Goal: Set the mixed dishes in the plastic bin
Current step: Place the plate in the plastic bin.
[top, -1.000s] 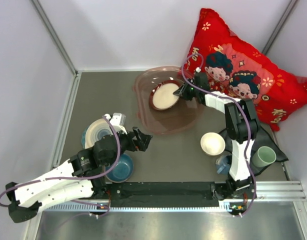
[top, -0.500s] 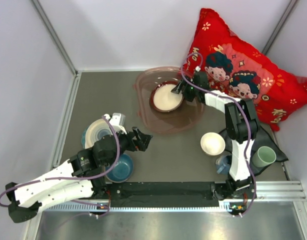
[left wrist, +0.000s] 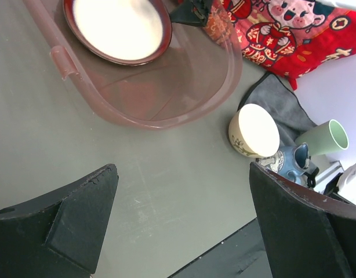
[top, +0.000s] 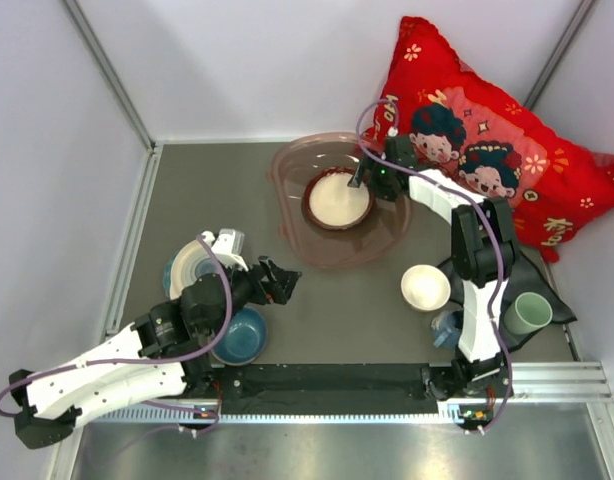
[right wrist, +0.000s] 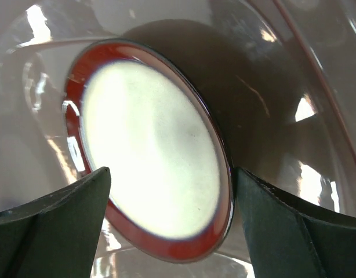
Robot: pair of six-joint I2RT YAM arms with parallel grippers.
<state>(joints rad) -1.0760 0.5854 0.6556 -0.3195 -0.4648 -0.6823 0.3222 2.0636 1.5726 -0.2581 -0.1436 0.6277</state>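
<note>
The plastic bin [top: 379, 236] stands at the back middle of the table. Flat on its floor lies a red-rimmed plate with a cream centre [top: 337, 199]. My right gripper [top: 363, 181] hangs open over the plate's right edge; in the right wrist view the plate [right wrist: 149, 156] lies below the wide-apart fingers, free of them. My left gripper [top: 278, 281] is open and empty above bare table. A blue-ringed white plate on a teal plate [top: 192, 268] and a blue bowl [top: 243, 336] sit by the left arm. A cream bowl [top: 425, 288], small blue mug [top: 446, 326] and pale green cup [top: 528, 313] stand at the right.
A red cartoon-print pillow [top: 487, 140] leans in the back right corner, just behind the right arm. A dark grey cloth [top: 532, 272] lies under the green cup. White walls enclose the table on three sides.
My right gripper has opened and let go of the red-rimmed plate. The plate went from tilted to flat on the bin floor. The left arm barely moved.
</note>
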